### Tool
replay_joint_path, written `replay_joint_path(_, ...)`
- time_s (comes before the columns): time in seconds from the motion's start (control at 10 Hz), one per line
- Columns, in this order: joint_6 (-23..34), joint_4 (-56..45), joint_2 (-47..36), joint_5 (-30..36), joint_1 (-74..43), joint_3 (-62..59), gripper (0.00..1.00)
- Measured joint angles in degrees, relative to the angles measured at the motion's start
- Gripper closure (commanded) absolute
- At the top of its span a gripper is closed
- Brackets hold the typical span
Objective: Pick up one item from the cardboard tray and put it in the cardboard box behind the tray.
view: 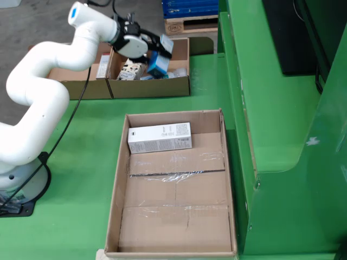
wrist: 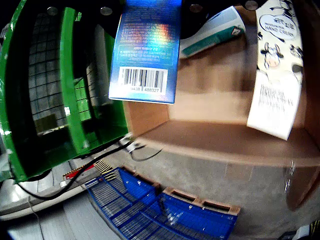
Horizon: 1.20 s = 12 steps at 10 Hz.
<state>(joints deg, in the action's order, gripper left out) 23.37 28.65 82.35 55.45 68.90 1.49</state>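
Note:
In the fixed view my gripper (view: pixel 161 50) is over the cardboard box (view: pixel 149 88) behind the tray, shut on a small blue box (view: pixel 159 64). The wrist view shows this blue box (wrist: pixel 146 50) hanging close to the camera, barcode end down, above the box's brown interior (wrist: pixel 220 135). The fingers themselves are hidden there. A long white box (view: pixel 160 138) lies across the far part of the flat cardboard tray (view: pixel 122 179). A white hand cream carton (wrist: pixel 275 65) and a teal-and-white carton (wrist: pixel 215 32) lie inside the back box.
A second cardboard box (view: pixel 81 86) stands left of the back box. A raised green step (view: pixel 282 135) runs along the tray's right side. Blue crates on wooden pallets (view: pixel 190 8) stand beyond the boxes. The white arm (view: pixel 43 81) reaches in from the left.

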Motion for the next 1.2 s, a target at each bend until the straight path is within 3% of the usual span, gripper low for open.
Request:
replay_joint_path(1.0,3.52,0.00,2.28,0.09,-0.70,0.17,1.00)
replay_joint_path(1.2,3.52,0.00,2.28,0.09,-0.70,0.17,0.80)
